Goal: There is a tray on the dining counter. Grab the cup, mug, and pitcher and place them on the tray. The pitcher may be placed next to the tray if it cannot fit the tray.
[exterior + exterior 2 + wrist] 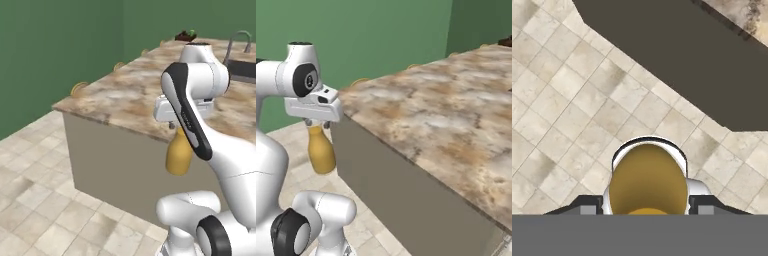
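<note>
Hanging from the gripper (315, 123) by its narrow neck, the pitcher (321, 152) is looking rigid, smooth and bottom-heavy, dangling at 6 o'clock, probably swinging easily.

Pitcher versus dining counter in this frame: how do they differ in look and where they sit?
The pitcher is plain yellow-orange and bottle-shaped; the dining counter is a flat, marbled beige-brown slab. The pitcher hangs in the tool over the tiled floor, below the counter's top and off its corner. Both are warm-toned.
</note>
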You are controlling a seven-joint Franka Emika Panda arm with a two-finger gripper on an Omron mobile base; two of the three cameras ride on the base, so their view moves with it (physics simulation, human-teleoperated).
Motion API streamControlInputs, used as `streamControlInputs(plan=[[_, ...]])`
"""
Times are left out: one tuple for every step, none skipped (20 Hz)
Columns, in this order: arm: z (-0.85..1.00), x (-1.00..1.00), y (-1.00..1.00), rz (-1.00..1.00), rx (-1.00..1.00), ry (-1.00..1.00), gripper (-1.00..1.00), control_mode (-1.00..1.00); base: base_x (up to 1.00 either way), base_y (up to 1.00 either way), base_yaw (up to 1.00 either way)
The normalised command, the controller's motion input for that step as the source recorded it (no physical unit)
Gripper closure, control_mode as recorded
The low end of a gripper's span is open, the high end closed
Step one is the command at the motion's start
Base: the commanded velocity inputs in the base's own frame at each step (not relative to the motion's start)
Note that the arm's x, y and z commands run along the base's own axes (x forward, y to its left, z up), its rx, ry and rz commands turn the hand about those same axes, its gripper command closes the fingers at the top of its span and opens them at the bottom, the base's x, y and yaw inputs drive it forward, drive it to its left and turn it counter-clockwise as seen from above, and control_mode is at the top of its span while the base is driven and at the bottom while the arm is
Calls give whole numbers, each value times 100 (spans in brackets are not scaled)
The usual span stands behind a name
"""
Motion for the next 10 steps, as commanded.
streamControlInputs(plan=[[0,0,0,0,0,0,100,100,12,87,-56],[0,0,0,0,0,0,100,100,13,88,-56],[0,0,0,0,0,0,100,100,17,92,-57],[0,0,0,0,0,0,100,100,15,92,-57],[0,0,0,0,0,0,100,100,15,92,-58],[0,0,0,0,0,0,100,100,14,91,-59],[0,0,0,0,0,0,100,100,14,91,-60],[0,0,0,0,0,0,100,100,13,92,-60],[0,0,0,0,0,0,100,100,17,93,-61],[0,0,0,0,0,0,100,100,21,93,-61]])
